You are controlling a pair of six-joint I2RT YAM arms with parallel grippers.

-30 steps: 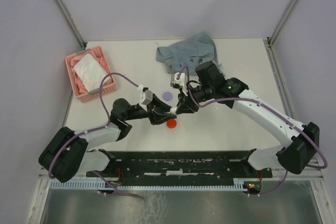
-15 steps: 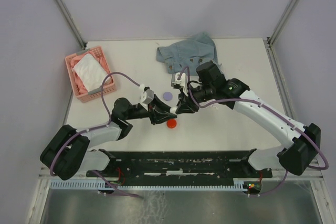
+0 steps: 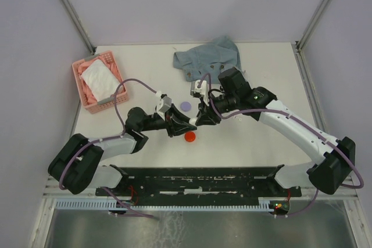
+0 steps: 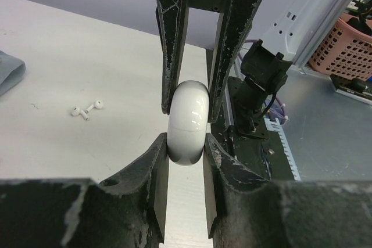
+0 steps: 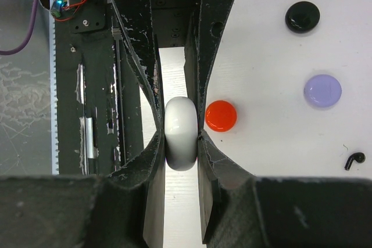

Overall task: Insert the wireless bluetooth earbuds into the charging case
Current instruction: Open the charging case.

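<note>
Item 1. Room: we log plain pale lilac walls on three sides, with aluminium posts rising at 11 and 1 o'clock of the table.

Item 2. White table: matte and scuffed. A black rail runs along its 6 o'clock edge.

Item 3. Blue-grey cloth: crumpled, at 12 o'clock on the table.

Item 4. Pink basket: at 10 o'clock, holding a folded white cloth.

Item 5. White charging case: glossy, rounded, with a seam across its middle. It is held off the table at the centre.

Item 6. Other cases, all small round discs lying on the table. The red case is at 6 o'clock of the white one, the lilac case at 11 o'clock. In the right wrist view the black case lies beyond the lilac one.

Item 7. Earbuds: two white earbuds, tiny and stemmed, lie together on the table at 9 o'clock in the left wrist view. One black earbud lies alone at 4 o'clock in the right wrist view. None sits in a case.

Item 8. Left gripper: we find its fingers clamped on the white charging case.

Item 9. Right gripper: clamped likewise on the same case from the opposite end, tip to tip with the left.
</note>
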